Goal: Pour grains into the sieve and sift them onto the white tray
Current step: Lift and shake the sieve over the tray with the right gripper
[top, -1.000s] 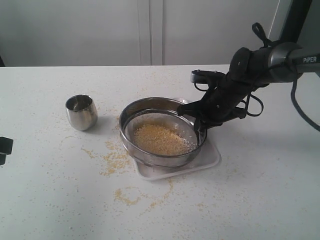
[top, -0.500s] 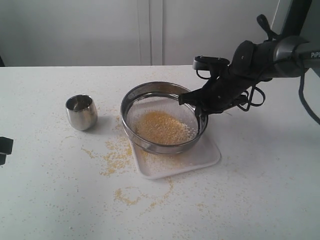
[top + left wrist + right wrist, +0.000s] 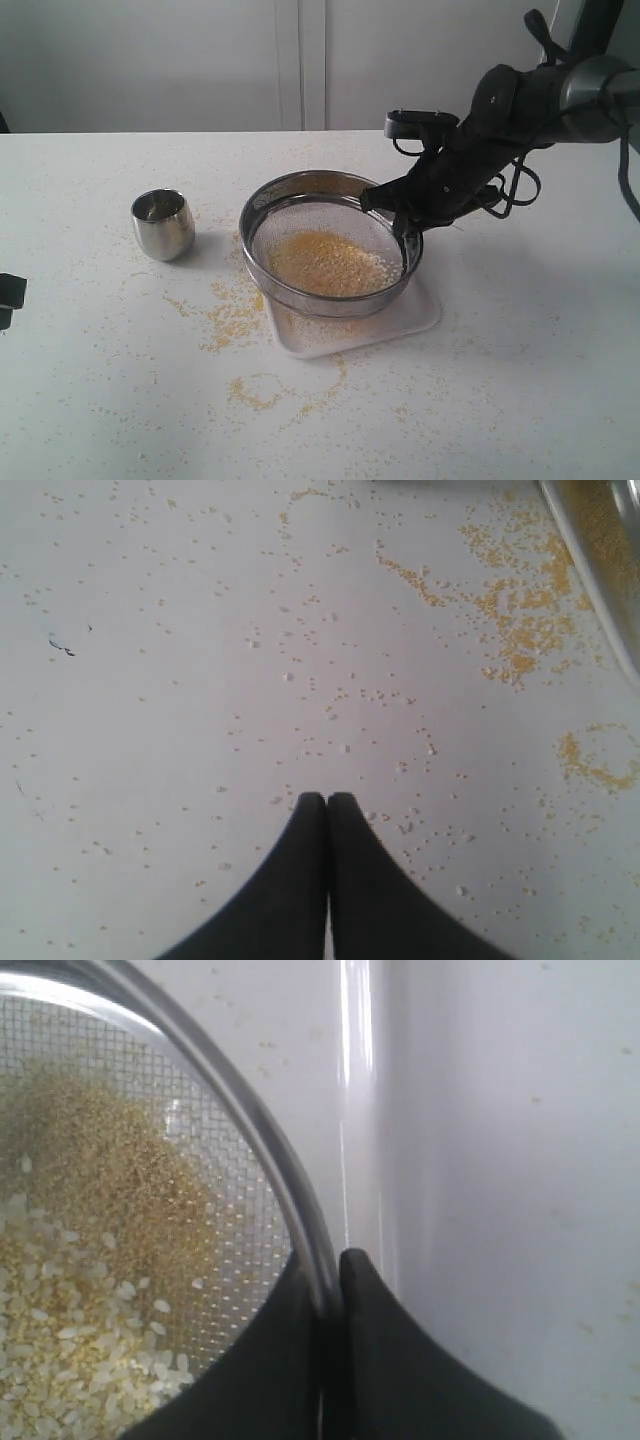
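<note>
The mixed yellow and pale grains [image 3: 330, 262] are already poured, and a mound lies in the wide round steel mesh sieve [image 3: 310, 300], so sifting looks only partly done. The sieve hangs over the flat white rectangular tray [image 3: 412, 312] on the desk [image 3: 520, 380], its rim pinched tight in the right gripper [image 3: 400, 218]. The left gripper [image 3: 327, 802] is closed on nothing.

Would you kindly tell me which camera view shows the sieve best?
The exterior view: the whole sieve shows, held over the tray. The right wrist view shows only part of its rim and mesh; the left wrist view shows at most a sliver of edge.
</note>
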Action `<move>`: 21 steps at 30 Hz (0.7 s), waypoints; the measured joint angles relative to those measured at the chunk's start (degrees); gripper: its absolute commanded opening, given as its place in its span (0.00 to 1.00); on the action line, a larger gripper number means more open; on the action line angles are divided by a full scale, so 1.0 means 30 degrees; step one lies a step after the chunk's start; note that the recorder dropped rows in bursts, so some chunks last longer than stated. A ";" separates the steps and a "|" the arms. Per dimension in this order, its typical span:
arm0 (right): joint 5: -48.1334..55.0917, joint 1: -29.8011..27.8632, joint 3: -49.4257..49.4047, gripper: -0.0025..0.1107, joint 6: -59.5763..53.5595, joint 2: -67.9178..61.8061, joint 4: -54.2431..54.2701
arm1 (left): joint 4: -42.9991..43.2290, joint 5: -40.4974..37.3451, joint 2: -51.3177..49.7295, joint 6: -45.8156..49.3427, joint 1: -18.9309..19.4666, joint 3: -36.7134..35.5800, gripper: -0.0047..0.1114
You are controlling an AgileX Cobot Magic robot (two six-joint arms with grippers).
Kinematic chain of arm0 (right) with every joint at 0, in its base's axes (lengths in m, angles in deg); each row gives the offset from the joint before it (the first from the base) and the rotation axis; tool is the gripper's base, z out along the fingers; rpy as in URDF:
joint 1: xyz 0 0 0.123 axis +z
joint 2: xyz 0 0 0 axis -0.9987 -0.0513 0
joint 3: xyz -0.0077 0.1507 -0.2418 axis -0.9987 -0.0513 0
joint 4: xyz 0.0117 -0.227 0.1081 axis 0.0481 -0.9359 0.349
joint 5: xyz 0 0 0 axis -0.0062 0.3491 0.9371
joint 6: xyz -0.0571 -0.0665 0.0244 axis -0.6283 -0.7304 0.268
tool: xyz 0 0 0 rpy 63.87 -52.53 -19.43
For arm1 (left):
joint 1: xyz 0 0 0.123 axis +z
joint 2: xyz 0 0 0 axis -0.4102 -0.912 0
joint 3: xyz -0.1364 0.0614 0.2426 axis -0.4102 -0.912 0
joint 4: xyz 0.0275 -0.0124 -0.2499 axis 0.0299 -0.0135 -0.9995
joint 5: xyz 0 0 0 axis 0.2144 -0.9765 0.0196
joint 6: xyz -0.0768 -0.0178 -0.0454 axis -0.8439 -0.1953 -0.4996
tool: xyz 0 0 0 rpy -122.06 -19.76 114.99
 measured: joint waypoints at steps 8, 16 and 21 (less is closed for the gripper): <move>-0.2308 0.0165 0.0000 0.02 0.0350 -0.0134 0.0118 | 0.0000 0.0036 0.0000 0.0000 0.0000 0.0000 0.04; -0.1075 0.0213 -0.0064 0.02 0.1045 -0.0069 -0.0341 | 0.0000 0.0036 0.0000 0.0000 0.0000 0.0000 0.04; 0.0426 0.0145 -0.0025 0.02 0.1528 -0.0148 0.0126 | 0.0000 0.0036 0.0000 0.0000 0.0000 0.0000 0.04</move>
